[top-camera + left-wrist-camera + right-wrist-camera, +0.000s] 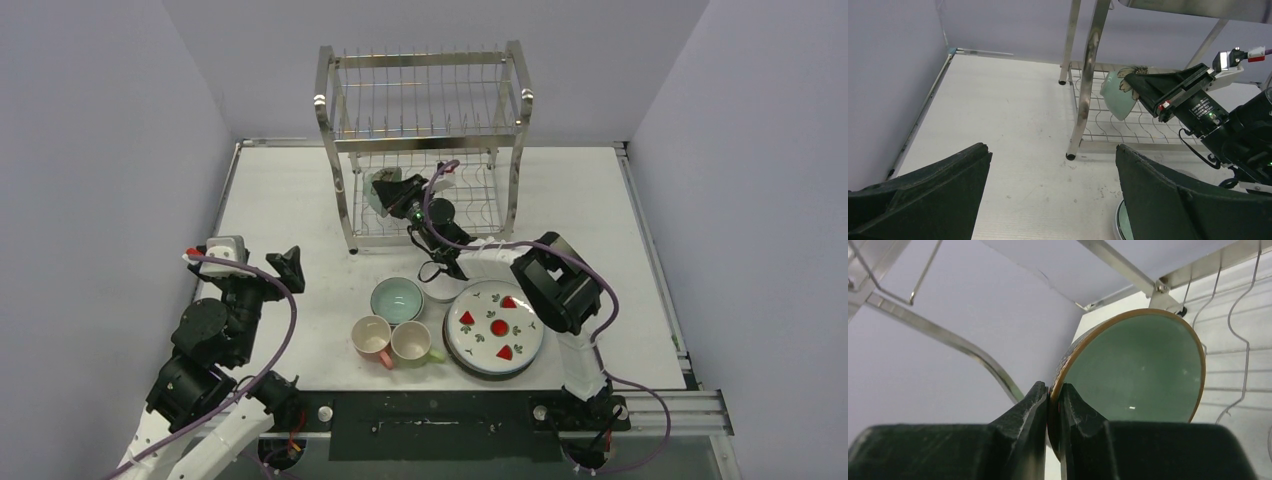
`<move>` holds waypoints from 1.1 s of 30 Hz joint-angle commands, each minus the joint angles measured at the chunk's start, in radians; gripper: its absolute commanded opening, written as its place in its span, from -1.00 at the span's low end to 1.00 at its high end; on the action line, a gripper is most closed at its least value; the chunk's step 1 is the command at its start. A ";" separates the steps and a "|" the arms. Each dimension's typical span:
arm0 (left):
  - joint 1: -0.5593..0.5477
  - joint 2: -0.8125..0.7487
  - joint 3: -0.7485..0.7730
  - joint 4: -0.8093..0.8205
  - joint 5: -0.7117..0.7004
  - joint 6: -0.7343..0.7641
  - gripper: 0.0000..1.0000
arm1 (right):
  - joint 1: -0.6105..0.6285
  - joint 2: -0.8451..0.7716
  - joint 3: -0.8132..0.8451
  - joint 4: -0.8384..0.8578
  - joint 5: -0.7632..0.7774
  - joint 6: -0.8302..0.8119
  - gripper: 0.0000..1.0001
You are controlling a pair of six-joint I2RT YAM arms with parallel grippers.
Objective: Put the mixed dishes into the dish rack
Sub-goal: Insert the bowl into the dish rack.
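While the right gripper point(1049, 390) stands inside the lower tier point(480, 205) of the dish rack point(424, 143), its two fingers are clenched on the brown rim of a mint-green bowl point(1138, 370), one finger inside the lip and the other outside. The bowl hangs past the fingertips toward the left end of the tier, and it is turned on its edge, not flat: the hollow looks back to the right, along the arm, and the flowered outside looks to the left. So its round face stands nearly upright, and I think the coming move depends on this, because the bowl must go down between the wavy wires point(1247, 346) of the tier floor with the rim in line with them. If the lowest part of the bowl touches the wires already, I cannot tell. The room is narrow here: the near left post point(1088, 75) of the rack is just beside the bowl, the upper tier point(425, 58) is close above the wrist, and the open way out is toward the near side. The left gripper point(1052, 165) is well apart, at the near left of the table point(280, 190), with its fingers spread wide and nothing between them. Not yet loaded, in front of the rack, are a second mint-green bowl point(396, 298), a pink mug point(372, 335), a green mug point(410, 340) and the strawberry plate point(495, 328), which lies nearer to the right arm point(550, 280).
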 commanded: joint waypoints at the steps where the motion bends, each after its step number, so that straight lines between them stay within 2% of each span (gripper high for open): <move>1: 0.001 -0.010 0.000 0.055 -0.005 0.024 0.89 | -0.027 0.033 0.128 0.172 -0.024 0.056 -1.00; 13: 0.001 -0.008 -0.003 0.057 0.000 0.030 0.89 | -0.074 0.237 0.397 0.116 -0.089 0.086 -1.00; 20: 0.002 -0.006 -0.006 0.058 0.006 0.033 0.89 | -0.113 0.363 0.568 0.099 -0.224 0.122 -1.00; 33: 0.004 0.003 -0.008 0.062 0.010 0.043 0.89 | -0.158 0.503 0.760 0.092 -0.347 0.187 -1.00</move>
